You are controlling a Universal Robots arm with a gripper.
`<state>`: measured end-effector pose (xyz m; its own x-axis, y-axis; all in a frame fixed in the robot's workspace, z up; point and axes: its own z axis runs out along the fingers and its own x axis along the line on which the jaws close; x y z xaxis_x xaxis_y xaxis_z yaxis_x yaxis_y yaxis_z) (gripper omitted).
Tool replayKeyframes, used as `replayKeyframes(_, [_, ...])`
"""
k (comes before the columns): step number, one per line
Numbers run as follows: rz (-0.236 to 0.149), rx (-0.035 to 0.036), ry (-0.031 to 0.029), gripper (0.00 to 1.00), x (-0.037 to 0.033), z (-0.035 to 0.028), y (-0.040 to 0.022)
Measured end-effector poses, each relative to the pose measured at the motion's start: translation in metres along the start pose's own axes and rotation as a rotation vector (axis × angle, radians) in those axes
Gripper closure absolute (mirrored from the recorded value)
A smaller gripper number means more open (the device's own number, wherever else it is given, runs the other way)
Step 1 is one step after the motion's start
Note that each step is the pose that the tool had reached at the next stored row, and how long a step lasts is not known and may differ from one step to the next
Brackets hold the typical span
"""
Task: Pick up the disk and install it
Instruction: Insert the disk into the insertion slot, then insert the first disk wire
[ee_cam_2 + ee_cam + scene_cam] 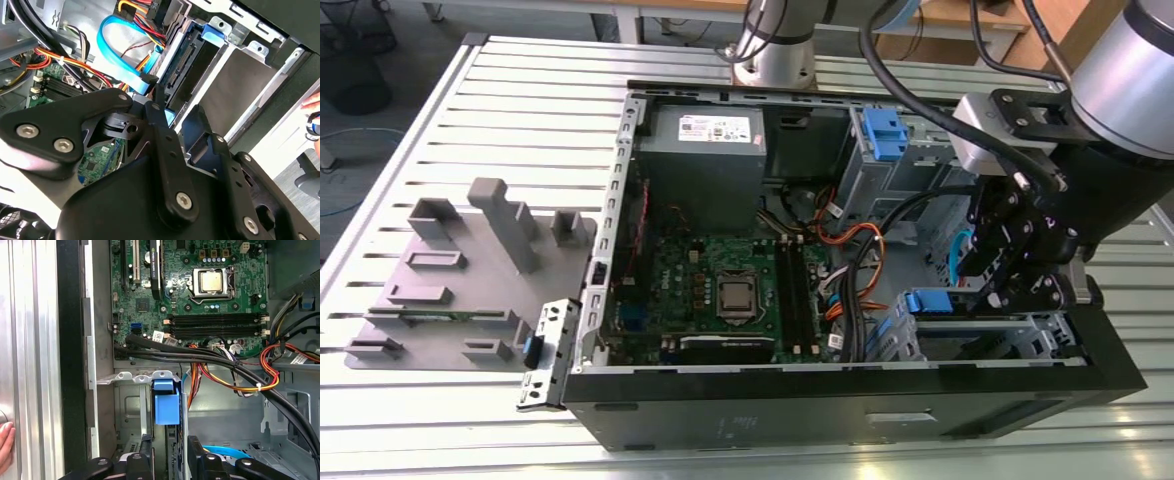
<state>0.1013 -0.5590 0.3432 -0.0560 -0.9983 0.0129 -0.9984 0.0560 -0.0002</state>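
Note:
The disk (166, 410) stands on edge in the silver drive cage (135, 375) at the front corner of the open computer case (854, 410), toward the exterior view's right. Its blue plastic rail end (927, 302) sticks out of the cage. In the second wrist view the disk (182, 67) shows its dark connector edge beside the cage wall (250, 85). My gripper (170, 460) reaches down into the case. Its black fingers (146, 455) sit against both flat sides of the disk, shut on it. In the exterior view the gripper (1014, 285) hangs just over the cage (987, 335).
Black, orange and blue cables (847, 250) run close by the cage, next to the green motherboard (720, 290). A grey power-supply box (704, 140) and a tall cage with a blue latch (881, 130) stand at the back. A grey fixture (467, 270) lies outside. A hand (4, 445) rests near the case.

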Motion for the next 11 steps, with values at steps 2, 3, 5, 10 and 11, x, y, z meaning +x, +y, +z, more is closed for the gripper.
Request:
replayKeyframes(2, [-0.001, 0.0000, -0.0001, 0.58, 0.0000, 0.0001, 0.0000])
replayKeyframes(3, [-0.001, 0.0001, -0.0002, 0.58, 0.0000, 0.0001, 0.0000])
replayKeyframes(5, [-0.001, 0.0001, -0.0002, 0.58, 0.0000, 0.0001, 0.0000])
replayKeyframes(10, [-0.002, 0.0000, -0.0002, 0.58, 0.0000, 0.0001, 0.0000])
replayKeyframes(11, [-0.002, 0.0000, -0.0002, 0.58, 0.0000, 0.0001, 0.0000])
